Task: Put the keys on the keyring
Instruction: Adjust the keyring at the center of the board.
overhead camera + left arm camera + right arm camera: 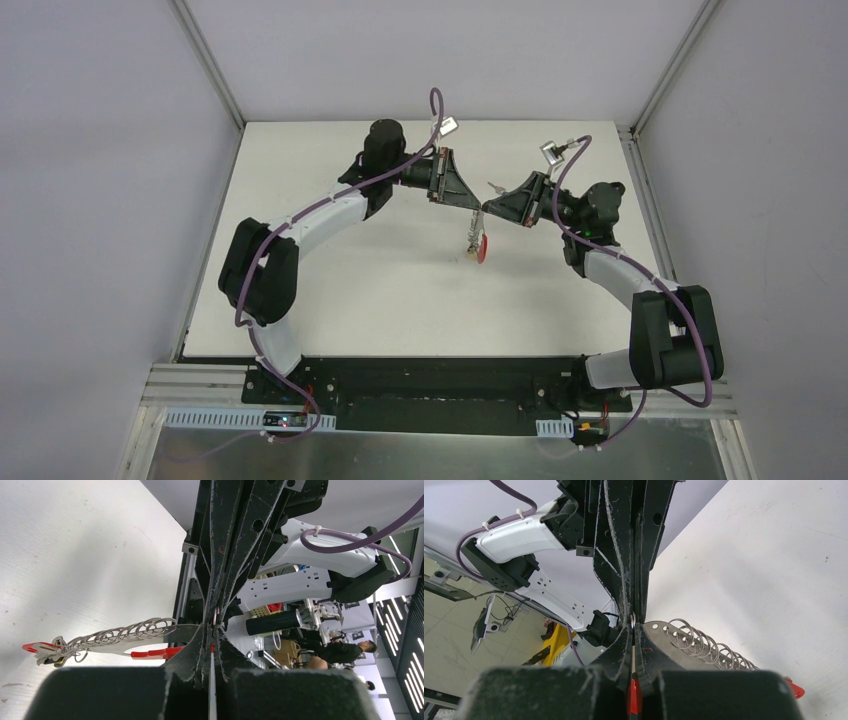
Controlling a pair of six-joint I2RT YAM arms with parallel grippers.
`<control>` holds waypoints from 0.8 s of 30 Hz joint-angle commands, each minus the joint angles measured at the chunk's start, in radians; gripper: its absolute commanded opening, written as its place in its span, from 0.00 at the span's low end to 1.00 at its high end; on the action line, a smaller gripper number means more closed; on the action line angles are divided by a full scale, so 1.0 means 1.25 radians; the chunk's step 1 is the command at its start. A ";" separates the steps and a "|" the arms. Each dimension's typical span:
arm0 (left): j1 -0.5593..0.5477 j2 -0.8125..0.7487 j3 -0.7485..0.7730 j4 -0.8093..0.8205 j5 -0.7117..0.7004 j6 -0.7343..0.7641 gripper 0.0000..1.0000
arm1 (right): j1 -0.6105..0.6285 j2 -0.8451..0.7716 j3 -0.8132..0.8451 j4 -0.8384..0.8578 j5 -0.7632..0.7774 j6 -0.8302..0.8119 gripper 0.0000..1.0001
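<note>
The keyring hangs in the air over the table's middle, below the spot where both grippers meet tip to tip. In the left wrist view its grey half with wire clips and its red half run left from my fingertips. Small keys dangle at its far end. My left gripper is shut on a thin silver edge with red at its tip, apparently the keyring's end. My right gripper is shut on the same thin silver edge. The grey clip plate lies just right of it.
The white table has grey walls at the back and on both sides. A black base rail runs along the near edge. Each arm's shut fingers fill the top of the other wrist view.
</note>
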 commanded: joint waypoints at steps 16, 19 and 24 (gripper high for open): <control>-0.038 0.004 0.385 -1.020 -0.095 0.648 0.00 | -0.023 -0.050 0.068 -0.033 -0.157 -0.133 0.39; -0.038 0.010 0.387 -1.020 -0.098 0.588 0.00 | -0.023 -0.057 0.070 -0.043 -0.170 -0.140 0.41; -0.038 0.011 0.375 -0.994 -0.123 0.489 0.00 | -0.019 -0.061 0.070 -0.057 -0.185 -0.153 0.42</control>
